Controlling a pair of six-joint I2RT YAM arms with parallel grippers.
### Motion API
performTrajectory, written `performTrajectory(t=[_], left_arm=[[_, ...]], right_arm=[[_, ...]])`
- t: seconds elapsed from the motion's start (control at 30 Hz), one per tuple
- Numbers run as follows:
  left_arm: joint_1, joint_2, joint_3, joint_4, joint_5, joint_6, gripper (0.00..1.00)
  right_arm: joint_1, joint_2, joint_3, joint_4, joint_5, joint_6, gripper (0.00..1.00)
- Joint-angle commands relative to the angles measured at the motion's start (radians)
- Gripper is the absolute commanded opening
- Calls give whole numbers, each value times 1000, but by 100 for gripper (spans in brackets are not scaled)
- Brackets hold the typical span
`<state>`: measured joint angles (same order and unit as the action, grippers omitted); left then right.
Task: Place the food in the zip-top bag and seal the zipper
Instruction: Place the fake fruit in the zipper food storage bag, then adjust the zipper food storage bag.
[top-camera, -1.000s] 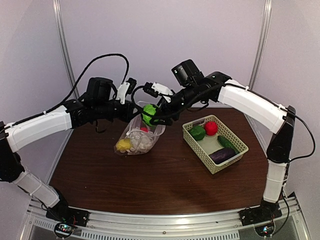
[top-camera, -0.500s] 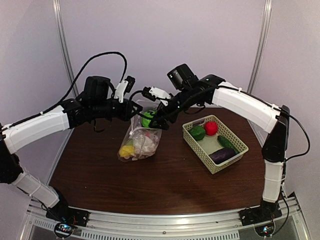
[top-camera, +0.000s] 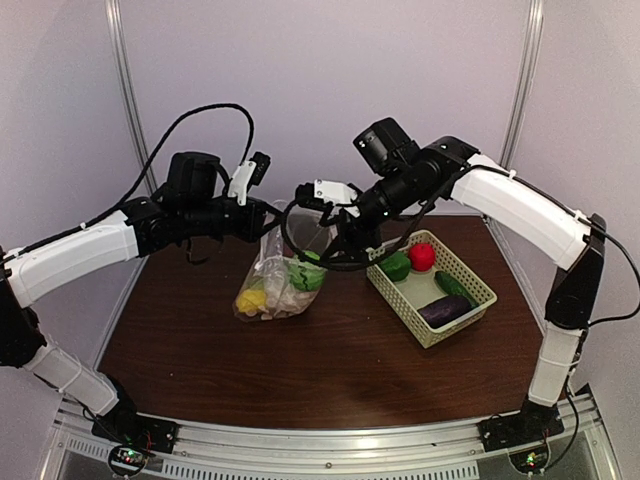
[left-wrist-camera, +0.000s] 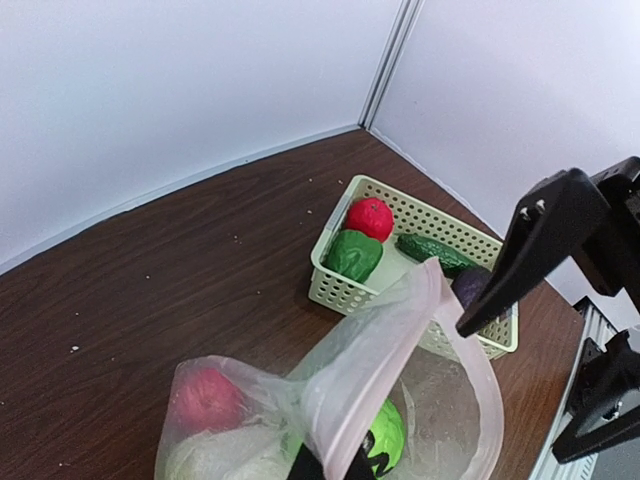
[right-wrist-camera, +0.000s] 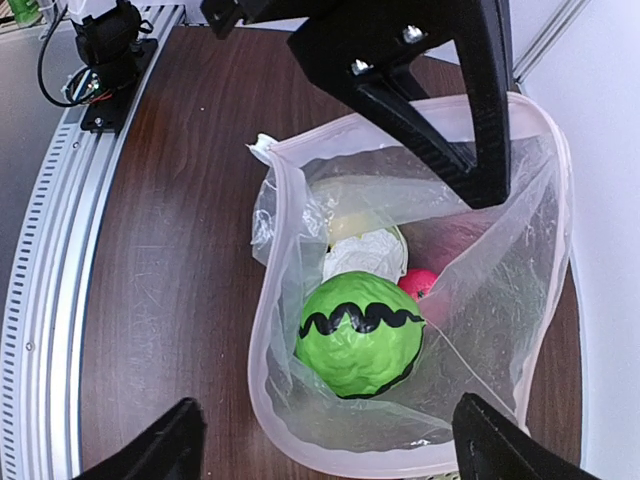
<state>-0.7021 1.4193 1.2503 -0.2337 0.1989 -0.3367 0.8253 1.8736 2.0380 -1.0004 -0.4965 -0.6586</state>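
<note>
- While the left claw (top-camera: 270, 225) is pinched tight on the top edge of the zip-top bag (top-camera: 275, 295), the pouch hangs below it down to the table (top-camera: 330, 370).
- Right claw (top-camera: 320, 240) is just above the bag mouth with its fingers wide apart and nothing between them.
- Right wrist view looks straight down into the bag. The green ball (right-wrist-camera: 360, 335), which has a black zigzag, lies directly under the right claw.
- Beyond the green ball, toward the left claw, lie the red-pink ball (right-wrist-camera: 420, 285) and the white cauliflower (right-wrist-camera: 365, 252).
- Same view shows the zipper (right-wrist-camera: 258, 300) running round a gaping, unsealed mouth. It also shows the left claw's fingers closed on the far rim.
- Left wrist view shows only a sliver of its own fingers at the bottom edge, so the grip cannot be read there.
- Overhead view shows the yellow piece (top-camera: 248, 298) low in the bag, on the side away from the right claw.
- Overhead and left wrist views show the basket (top-camera: 478, 308), beside the right claw on the side away from the left claw.
- The basket holds a red piece (top-camera: 421, 256), a green piece (top-camera: 394, 265), the cucumber (top-camera: 455, 285) and the eggplant (top-camera: 443, 311).
</note>
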Motion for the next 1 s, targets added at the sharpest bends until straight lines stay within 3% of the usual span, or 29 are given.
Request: performTrajectory(t=[0.0, 0.3, 0.4, 0.47, 0.6, 0.63, 0.73, 0.8, 0.83, 0.87, 0.97], left_arm=[[7, -6, 2, 59, 32, -5, 0], [8, -4, 5, 56, 37, -4, 0], [9, -4, 5, 54, 41, -4, 0], [9, -2, 7, 52, 41, -2, 0], [14, -3, 53, 4, 19, 49, 0], [23, 4, 85, -36, -16, 65, 0], [116, 111, 264, -267, -38, 45, 0], [146, 241, 536, -516, -5, -6, 0], [147, 263, 618, -528, 67, 7, 0], [153, 233, 603, -472, 110, 8, 0], [223, 217, 451, -364, 38, -3, 0]], right_arm=[[15, -11, -45, -12, 41, -133, 80], [74, -29, -144, 54, 179, -232, 71], [92, -21, -164, 76, 220, -243, 64], [101, -6, -156, 72, 252, -245, 49], [109, -1, -76, 53, 282, -223, 4], [109, -12, -52, 64, 294, -213, 0], [104, -56, -2, 161, 342, -180, 0], [98, -30, 76, 158, 344, -162, 0], [98, -26, 97, 165, 354, -154, 0], [96, -26, 109, 180, 359, -146, 0], [84, -15, 116, 191, 332, -133, 0]])
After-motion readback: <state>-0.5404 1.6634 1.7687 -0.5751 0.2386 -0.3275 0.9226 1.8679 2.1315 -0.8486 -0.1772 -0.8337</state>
